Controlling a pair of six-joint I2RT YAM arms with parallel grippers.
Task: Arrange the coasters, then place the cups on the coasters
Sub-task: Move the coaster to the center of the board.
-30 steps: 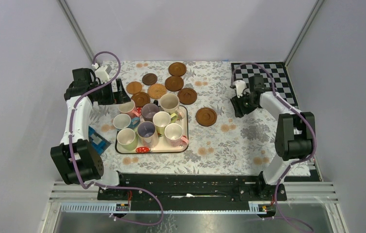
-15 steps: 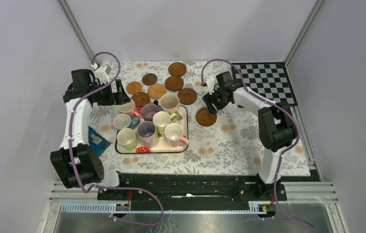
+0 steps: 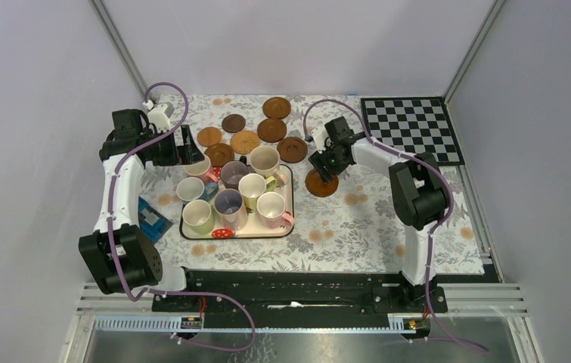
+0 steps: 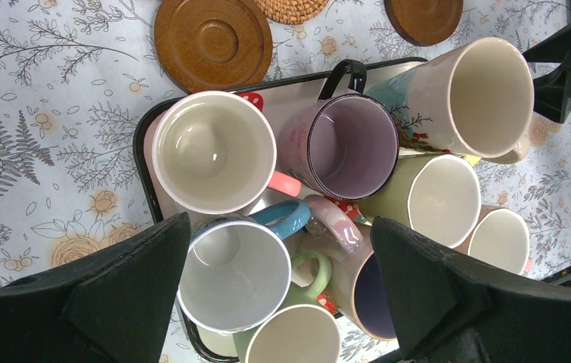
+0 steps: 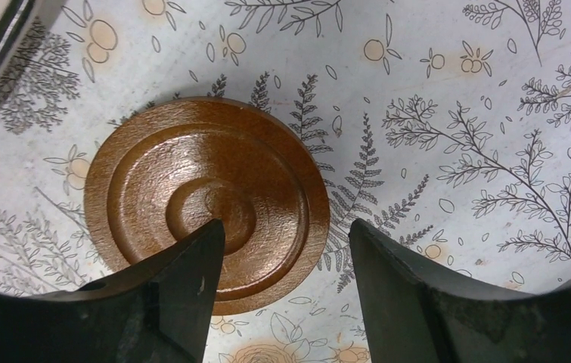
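Coasters (image 3: pixel 271 130) lie flat on the flowered tablecloth (image 3: pixel 358 227). Seven sit in a loose cluster at the far side, just beyond the tray (image 3: pixel 246 233), and among them is a woven coaster (image 3: pixel 245 141). The lone coaster (image 3: pixel 321 182) lies apart from the cluster, just right of the tray, and the right gripper (image 3: pixel 320 165) hangs directly over it.

In the right wrist view this glossy dark disc with its turned rings fills the space under the fingers (image 5: pixel 176 302). The jaws stand partly apart and hold nothing. One finger reaches over the disc's middle, and the other is past its edge, over bare cloth. The disc rests flat on the cloth. Whether either tip touches it cannot be told.

The cups (image 3: pixel 252 187), eight of them, stand upright and packed close together on the tray, none on a coaster.

The left gripper (image 3: pixel 188 145) hovers above the far left corner of the tray. In the left wrist view its fingers are spread wide and empty. Below the gap are a blue-handled white cup (image 4: pixel 233 276) and a pink cup (image 4: pixel 214 151) with a cream inside. Beside them stand a purple cup (image 4: pixel 346 144), a tall patterned cup (image 4: pixel 486 94) and a green cup (image 4: pixel 437 200).

A checkerboard mat (image 3: pixel 412 125) lies at the far right corner of the table, well apart from the left gripper.
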